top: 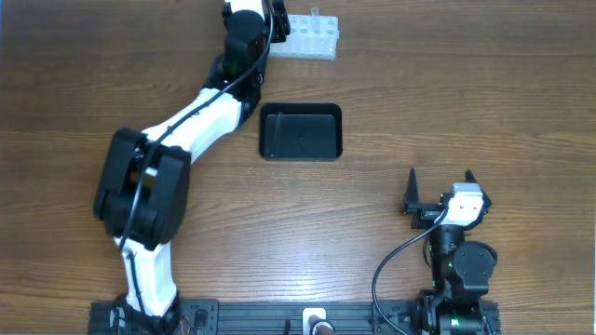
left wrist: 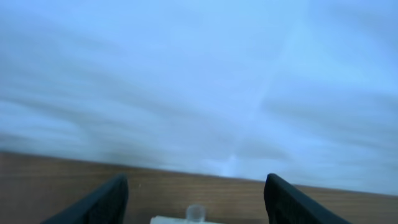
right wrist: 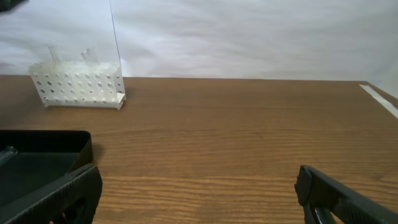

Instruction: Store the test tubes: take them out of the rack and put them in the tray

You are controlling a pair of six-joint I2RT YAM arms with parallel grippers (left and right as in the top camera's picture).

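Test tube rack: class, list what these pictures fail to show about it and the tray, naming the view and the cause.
- Top view: the rack's left end lies under the left arm; tubes there are hidden.
- Left wrist view: the picture's edge cuts off the rack, leaving one tube top.
- Right wrist view: the tray runs past the edge; its contents are unclear.

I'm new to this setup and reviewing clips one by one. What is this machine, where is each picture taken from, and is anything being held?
Two robot arms stand at a wooden table. One picture looks down from above; the other two come from cameras on each arm's wrist, its fingers at the bottom edge. A white rack with test tubes and a black tray sit on the table. The left arm's fingers are open over the rack; the right arm's fingers are open near its base. Nothing is held.
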